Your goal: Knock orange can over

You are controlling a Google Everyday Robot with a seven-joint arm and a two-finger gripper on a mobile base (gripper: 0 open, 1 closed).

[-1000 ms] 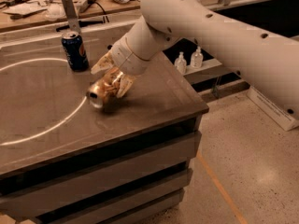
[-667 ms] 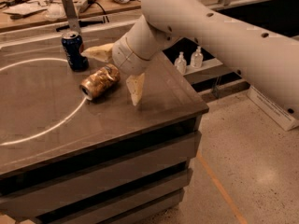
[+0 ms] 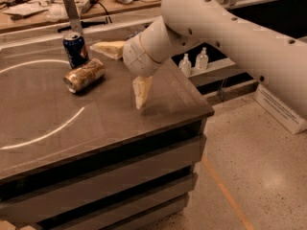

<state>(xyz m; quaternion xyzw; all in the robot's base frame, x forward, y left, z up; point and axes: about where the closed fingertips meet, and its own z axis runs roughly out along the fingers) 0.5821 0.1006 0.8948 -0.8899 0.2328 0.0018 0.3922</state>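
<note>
Clutter on the far workbench (image 3: pixel 29 18) is too blurred to name, and the white arm (image 3: pixel 225 37) hides the table's far right corner before running off the right edge of the view. The table (image 3: pixel 120 128) is itself cut off at the left, so the white curved line (image 3: pixel 43 135) on its dark top shows only in part. The orange can (image 3: pixel 85 74) lies on its side inside that curve, silver end toward the front left, its lettering unreadable. It sits just beside the base of the upright blue soda can (image 3: pixel 75 49); whether the two touch cannot be told. The gripper (image 3: pixel 115 76) hangs low over the table just right of the fallen can with its fingers (image 3: pixel 141 91) spread wide apart and nothing between them: one points left toward the blue can, the other points down near the tabletop, clear of the orange can. Bare tabletop stretches from the can to the front edge, and the right edge lies near the lower finger. Beyond it, two small bottles (image 3: pixel 185 64) stand on a low shelf, and open floor (image 3: pixel 259 186) with an orange line (image 3: pixel 225 193) lies below.
</note>
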